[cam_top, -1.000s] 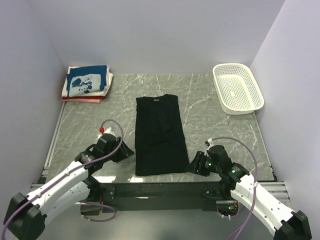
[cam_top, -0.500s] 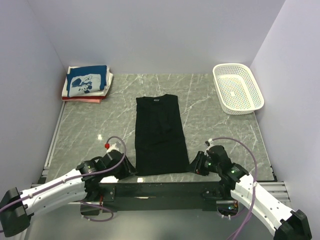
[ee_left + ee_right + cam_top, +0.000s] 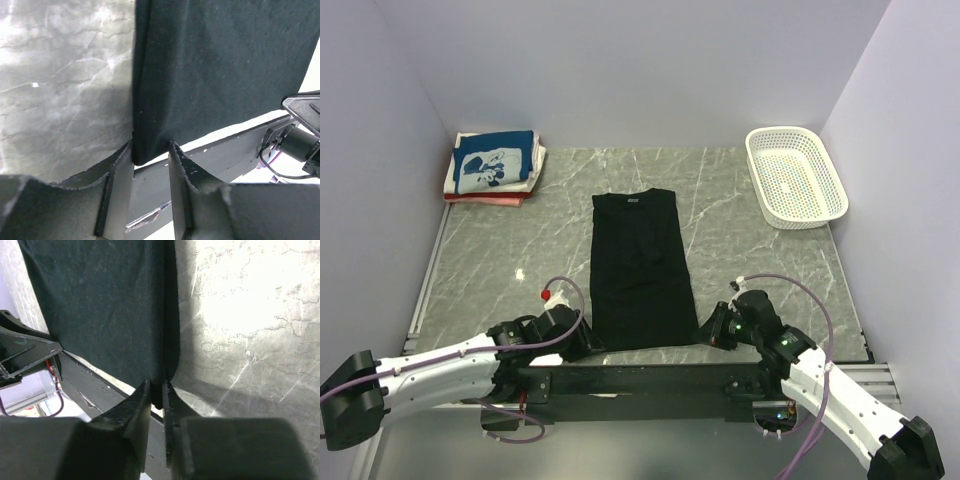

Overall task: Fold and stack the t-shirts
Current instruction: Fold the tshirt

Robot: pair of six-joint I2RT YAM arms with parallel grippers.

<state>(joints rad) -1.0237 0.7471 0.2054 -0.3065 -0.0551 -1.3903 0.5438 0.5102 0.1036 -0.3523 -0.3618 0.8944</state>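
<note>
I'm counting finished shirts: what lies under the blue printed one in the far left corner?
The edges of a white shirt, then a red shirt at the bottom; anything between them is covered.

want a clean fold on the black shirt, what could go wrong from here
1. The left hand stands open astride only the very corner of the black t-shirt. Closing there may catch little cloth, and it could slip out.
2. The right hand is pinched on its corner. Lifting before the left hand grips would likely skew the fold.
</note>
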